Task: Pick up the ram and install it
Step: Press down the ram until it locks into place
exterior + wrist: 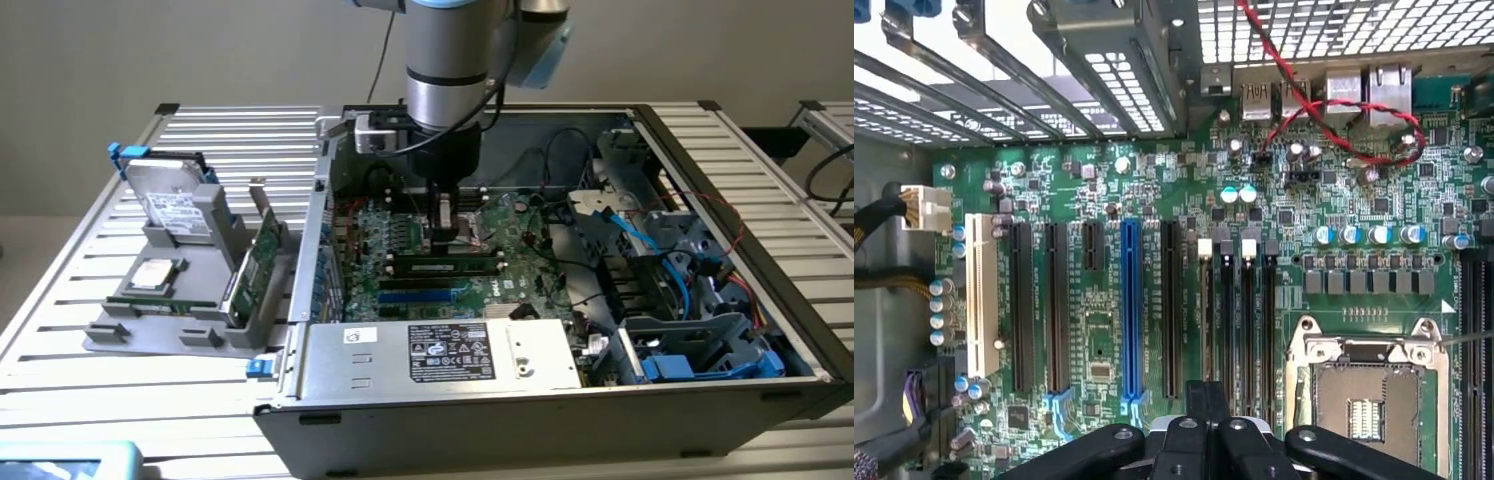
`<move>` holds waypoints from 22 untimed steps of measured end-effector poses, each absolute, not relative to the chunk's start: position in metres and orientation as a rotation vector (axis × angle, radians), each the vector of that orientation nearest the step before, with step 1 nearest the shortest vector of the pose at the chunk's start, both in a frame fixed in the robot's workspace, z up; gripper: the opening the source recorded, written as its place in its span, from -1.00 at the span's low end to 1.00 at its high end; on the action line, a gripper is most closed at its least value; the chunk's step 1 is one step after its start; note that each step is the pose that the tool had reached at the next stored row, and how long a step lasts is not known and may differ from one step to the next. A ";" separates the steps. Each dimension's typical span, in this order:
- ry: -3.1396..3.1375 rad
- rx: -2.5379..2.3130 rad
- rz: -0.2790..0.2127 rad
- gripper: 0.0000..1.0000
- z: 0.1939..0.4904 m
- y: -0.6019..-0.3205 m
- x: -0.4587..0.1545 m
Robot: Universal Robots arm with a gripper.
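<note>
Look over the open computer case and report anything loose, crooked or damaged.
Nothing looks broken or spilled. One oddity: a thin red wire loops loosely over the motherboard near the rear ports rather than being routed aside. The processor socket also sits bare, with no cooler on it.

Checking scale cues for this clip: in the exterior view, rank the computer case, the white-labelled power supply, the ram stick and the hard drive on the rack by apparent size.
1. computer case
2. power supply
3. hard drive
4. ram stick: the drive is broader, the stick longer and thinner.
</note>
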State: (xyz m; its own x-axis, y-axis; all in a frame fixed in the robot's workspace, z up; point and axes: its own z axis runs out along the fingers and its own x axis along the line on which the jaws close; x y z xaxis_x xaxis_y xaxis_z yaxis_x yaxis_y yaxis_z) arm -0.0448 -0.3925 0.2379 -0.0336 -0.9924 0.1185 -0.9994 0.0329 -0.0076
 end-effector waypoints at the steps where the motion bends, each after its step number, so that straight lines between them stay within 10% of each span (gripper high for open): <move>1: -2.200 2.126 0.135 -0.79 0.238 -0.392 -0.046; 22: -2.215 2.128 0.139 -0.79 0.226 -0.393 -0.050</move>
